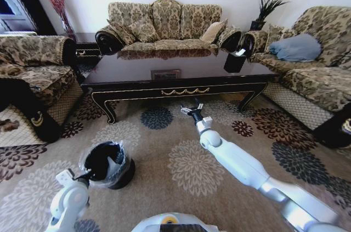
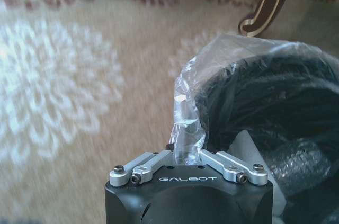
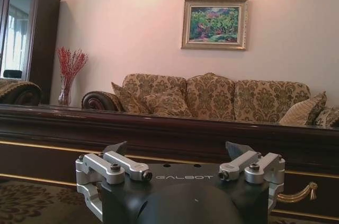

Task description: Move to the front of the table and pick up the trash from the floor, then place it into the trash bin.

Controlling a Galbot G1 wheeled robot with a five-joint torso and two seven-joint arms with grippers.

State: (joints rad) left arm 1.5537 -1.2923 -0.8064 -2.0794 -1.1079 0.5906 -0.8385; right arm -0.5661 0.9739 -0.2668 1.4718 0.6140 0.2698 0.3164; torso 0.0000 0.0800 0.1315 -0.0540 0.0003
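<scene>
Beige floral carpet (image 1: 181, 160) all over the head view, with the dark glossy table (image 1: 181, 75) sitting in front of patterned sofas (image 1: 164, 23). The trash bin (image 1: 109, 163) is on the floor near the left gripper (image 1: 88, 176); the right gripper (image 1: 192, 110) reaches toward the table. Left wrist view: jaws clenched on the bin's clear bag (image 2: 185, 128). Right wrist view: jaws spread wide, holding nothing, facing the table apron (image 3: 169, 139).
</scene>
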